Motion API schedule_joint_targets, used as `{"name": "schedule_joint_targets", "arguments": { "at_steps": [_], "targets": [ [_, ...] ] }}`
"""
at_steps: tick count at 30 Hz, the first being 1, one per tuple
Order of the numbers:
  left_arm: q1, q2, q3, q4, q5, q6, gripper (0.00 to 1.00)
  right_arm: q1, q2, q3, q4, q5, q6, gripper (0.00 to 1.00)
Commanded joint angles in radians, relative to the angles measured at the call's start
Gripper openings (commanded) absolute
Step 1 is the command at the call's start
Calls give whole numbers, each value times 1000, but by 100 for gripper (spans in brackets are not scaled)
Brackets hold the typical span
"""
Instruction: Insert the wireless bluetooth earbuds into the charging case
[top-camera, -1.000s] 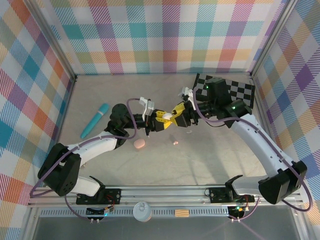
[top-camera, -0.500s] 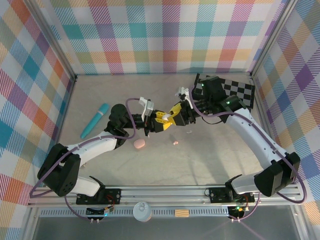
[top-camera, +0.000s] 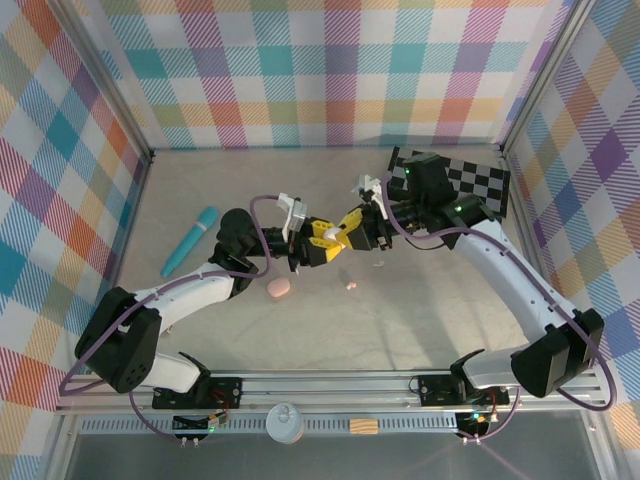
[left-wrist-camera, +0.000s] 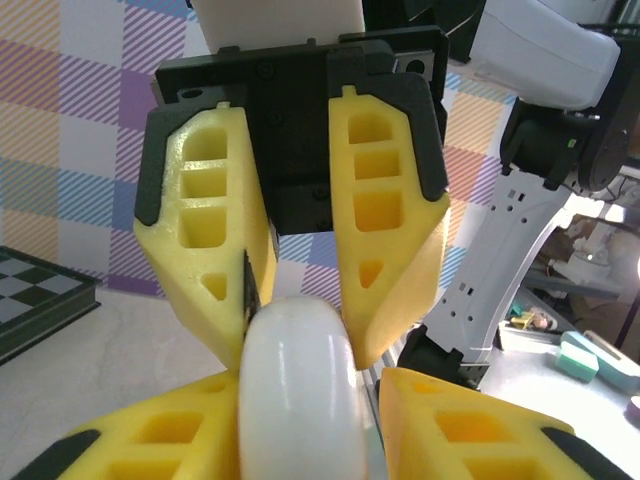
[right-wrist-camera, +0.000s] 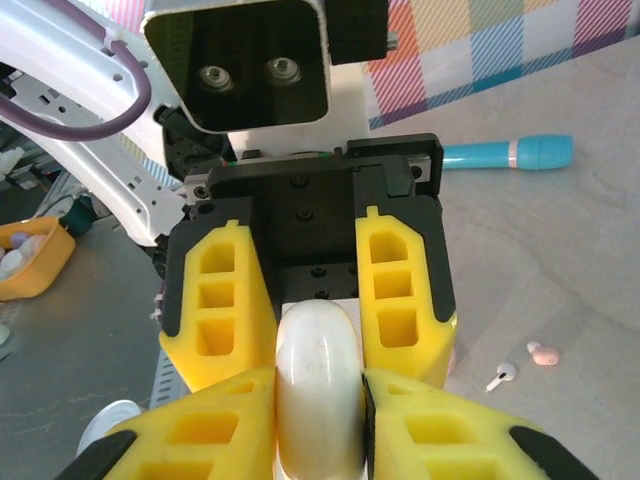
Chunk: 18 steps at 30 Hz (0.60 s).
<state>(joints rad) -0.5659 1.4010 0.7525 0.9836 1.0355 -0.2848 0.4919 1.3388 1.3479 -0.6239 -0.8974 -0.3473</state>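
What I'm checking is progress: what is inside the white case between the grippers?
Hidden: the white case presents just its smooth outer shell. A pink earbud lies on the table.

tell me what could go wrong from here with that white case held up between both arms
1. The white charging case hangs mid-air, pinched on its smooth rounded shell by the right fingers; it could squirt out and drop.
2. The left fingers show a gap on one side, so they may not catch it.
3. A fall could scatter the pink earbud and white earbud lying nearby on the table.
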Motion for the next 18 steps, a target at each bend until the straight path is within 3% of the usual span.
{"name": "schedule_joint_targets", "arguments": {
  "at_steps": [1,7,18],
  "targets": [
    [4,-2,9,102,-9,-23,46,4,-33,-21,66,-9,21,25],
    [4,3,-22,158,-32,-60,55,4,-36,-23,79,-2,28,25],
    [5,23,-35,151,-66,-45,51,2,-86,-61,153,-24,57,24]
  ]
}}
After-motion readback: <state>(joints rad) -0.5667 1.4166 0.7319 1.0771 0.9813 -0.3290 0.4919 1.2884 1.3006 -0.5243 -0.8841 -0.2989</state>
